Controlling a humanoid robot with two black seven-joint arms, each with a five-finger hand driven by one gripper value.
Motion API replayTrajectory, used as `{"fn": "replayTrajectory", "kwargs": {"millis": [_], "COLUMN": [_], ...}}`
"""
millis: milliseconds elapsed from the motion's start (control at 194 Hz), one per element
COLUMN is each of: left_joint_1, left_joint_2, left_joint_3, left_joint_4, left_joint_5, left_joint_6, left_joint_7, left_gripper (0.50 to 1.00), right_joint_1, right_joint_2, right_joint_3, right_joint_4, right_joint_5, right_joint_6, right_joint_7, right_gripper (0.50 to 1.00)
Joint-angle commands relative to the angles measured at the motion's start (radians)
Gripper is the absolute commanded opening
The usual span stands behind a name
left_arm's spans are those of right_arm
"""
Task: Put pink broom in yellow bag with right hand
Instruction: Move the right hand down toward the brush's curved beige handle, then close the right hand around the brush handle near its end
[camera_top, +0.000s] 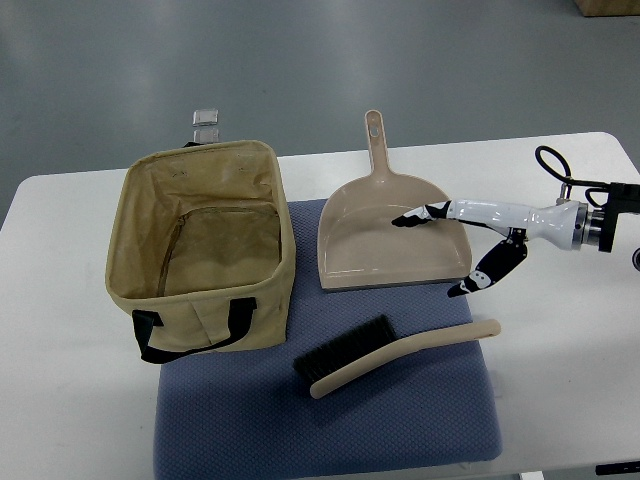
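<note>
One arm shows, entering from the right edge: the right hand (470, 250) hovers over the lower right part of a dustpan (385, 235). Its fingers (420, 216) are spread wide and hold nothing; one white, black-tipped finger reaches left over the pan's inside, and another points down past the pan's front right corner. A black cable loops above the wrist near the right edge.

The broom (400, 355) lies flat on a blue mat (330, 420), below the dustpan and apart from it. Its pale handle curves off to the right and ends just below the hand, not touching it; its black bristles sit at the left end, facing up toward the pan.

The bag (200, 250) stands upright and open at the mat's left edge, partly on the mat and partly on the white surface (60, 400). It is yellowish tan with black strap handles on its near side, and its inside looks empty. The bristle end of the broom is near the bag's lower right corner. A small clear clip-like thing (206, 119) sits behind the bag at the far edge of the surface; what it is cannot be told.
</note>
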Motion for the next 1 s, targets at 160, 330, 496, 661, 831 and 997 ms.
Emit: {"fn": "replayTrajectory", "kwargs": {"millis": [160,330,496,661,831,997], "left_joint_1": [0.000,0.000,0.000,0.000,0.000,0.000], "left_joint_2": [0.000,0.000,0.000,0.000,0.000,0.000], "left_joint_3": [0.000,0.000,0.000,0.000,0.000,0.000], "left_joint_4": [0.001,0.001,0.000,0.000,0.000,0.000], "left_joint_5": [0.000,0.000,0.000,0.000,0.000,0.000], "left_joint_6": [0.000,0.000,0.000,0.000,0.000,0.000], "left_joint_7": [-0.001,0.001,-0.001,-0.001,-0.001,-0.001], "left_gripper": [1.000,1.000,1.000,1.000,1.000,1.000], "right_joint_1": [0.020,0.020,0.012,0.011,0.006,0.000], "right_joint_2": [-0.037,-0.037,-0.020,-0.002,0.018,0.027], "right_joint_3": [-0.104,-0.181,-0.235,-0.264,-0.267,-0.296], "right_joint_4": [0.097,0.129,0.134,0.134,0.132,0.131], "right_joint_5": [-0.128,-0.162,-0.229,-0.260,-0.277,-0.306], "right_joint_6": [-0.103,-0.171,-0.250,-0.313,-0.355,-0.392], "right_joint_7": [-0.094,-0.140,-0.183,-0.200,-0.235,-0.246], "right_gripper": [0.903,0.872,0.832,0.797,0.762,0.744]}}
